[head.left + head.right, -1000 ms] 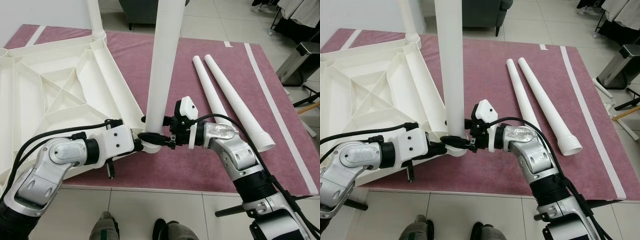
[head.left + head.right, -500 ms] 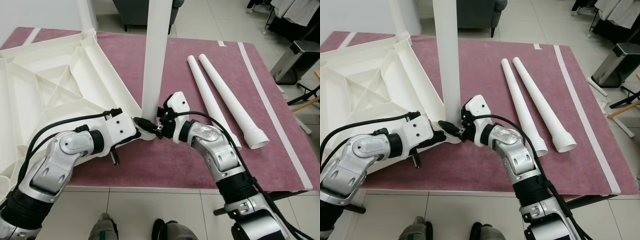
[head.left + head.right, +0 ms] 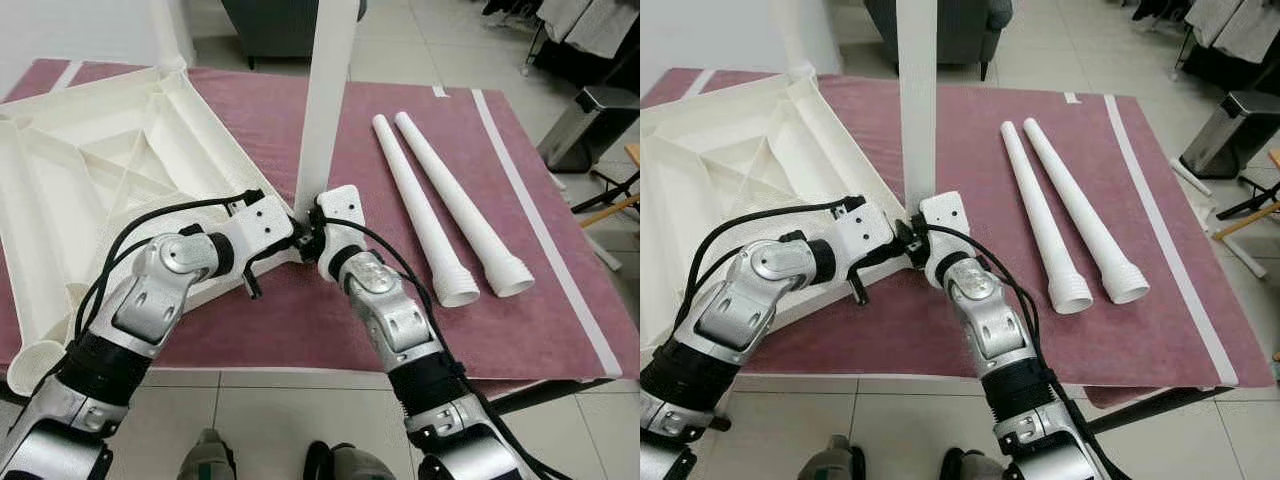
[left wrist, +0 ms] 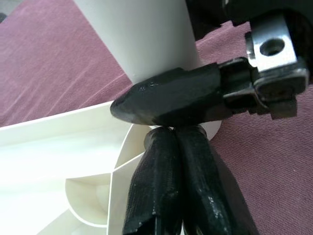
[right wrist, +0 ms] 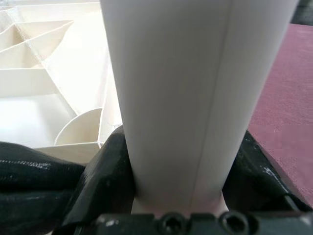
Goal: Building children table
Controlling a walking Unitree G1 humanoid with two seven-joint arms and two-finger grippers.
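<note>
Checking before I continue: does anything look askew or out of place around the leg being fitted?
Nothing stands out. The upright leg stands in the corner socket of the upturned tabletop, the right gripper clamped round its base, the left gripper shut at that corner. Two spare legs lie side by side on the rug.

I can't read any text, label, brand, number or sign anywhere in my feeds.
</note>
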